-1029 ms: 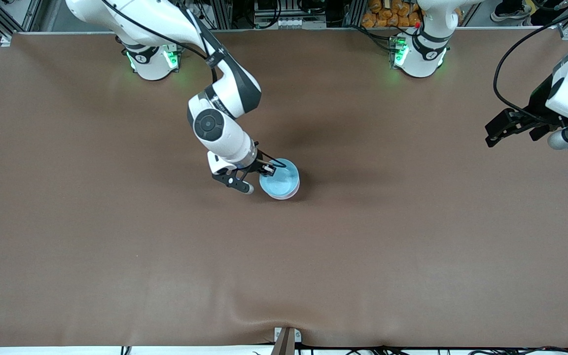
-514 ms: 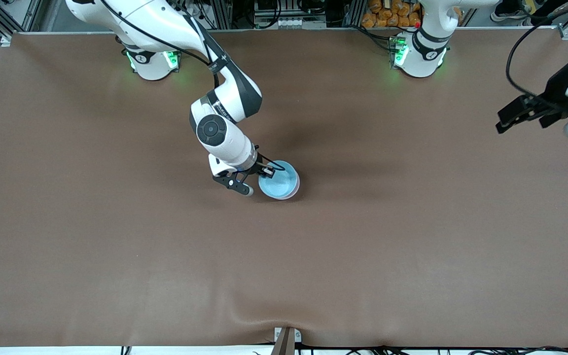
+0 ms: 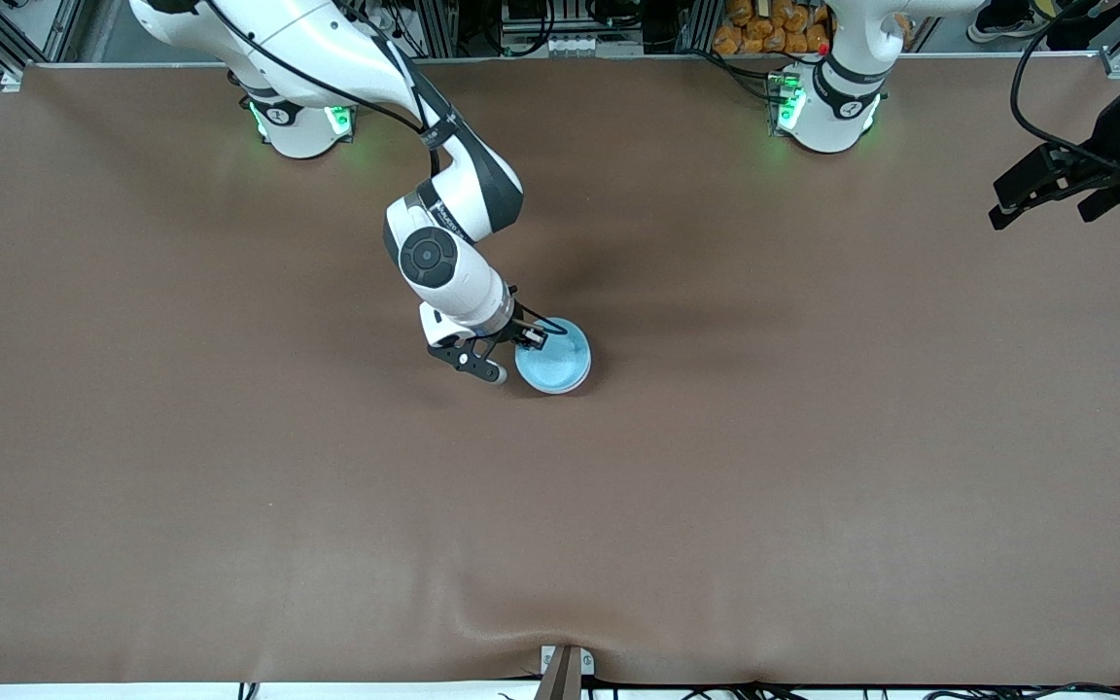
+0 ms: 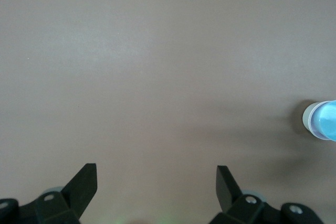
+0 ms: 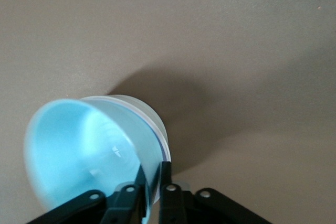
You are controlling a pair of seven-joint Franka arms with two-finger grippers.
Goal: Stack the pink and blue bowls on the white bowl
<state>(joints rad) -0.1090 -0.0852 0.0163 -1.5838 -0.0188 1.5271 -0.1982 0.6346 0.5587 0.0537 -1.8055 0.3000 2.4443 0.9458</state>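
Pinching glossy sky-blue bowl [image 3: 553, 358] rim, right gripper [image 3: 519, 342] seats it on stack; release left. Left gripper [image 3: 1056, 190], fingers apart, waits.

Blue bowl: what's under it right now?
The blue bowl sits nested on another bowl whose pale rim shows just below it; that bowl's colour is unclear, and anything lower is covered. The right gripper is shut on the blue bowl's wall.
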